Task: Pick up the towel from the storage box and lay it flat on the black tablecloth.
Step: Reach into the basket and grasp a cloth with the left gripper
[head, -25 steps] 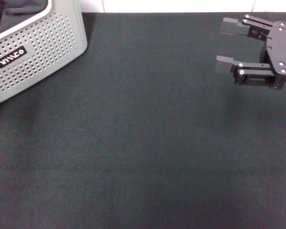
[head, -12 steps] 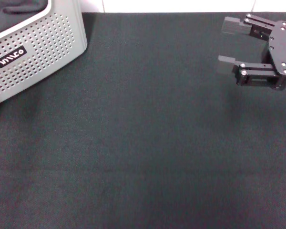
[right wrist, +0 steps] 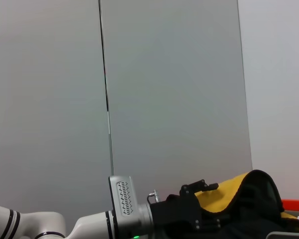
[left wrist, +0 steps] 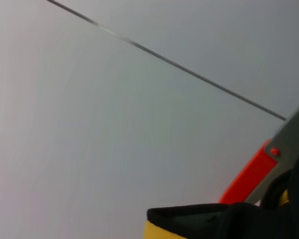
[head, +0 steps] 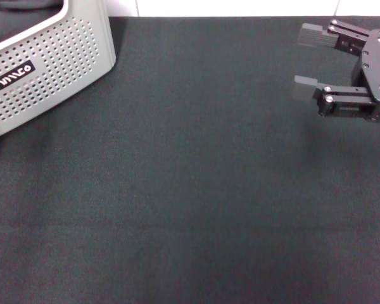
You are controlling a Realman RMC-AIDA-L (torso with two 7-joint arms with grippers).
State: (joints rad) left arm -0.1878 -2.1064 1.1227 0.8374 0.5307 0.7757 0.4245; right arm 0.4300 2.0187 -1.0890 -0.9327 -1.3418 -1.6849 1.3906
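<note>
— Tablecloth first: the black tablecloth spreads wide, and the right gripper hovers over its far right side, fingers spread, holding nothing.

— And the towel?

— Yellow face showing, bunched in the left gripper near the storage box at far left.

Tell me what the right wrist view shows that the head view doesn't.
Only the right wrist view: the left gripper at the towel, yellow face showing, in front of a grey wall. Only the head view: the tablecloth with no towel on it, the box with its label, and the right gripper, jaws open, over the tablecloth's far right. Shared: nothing certain.
</note>
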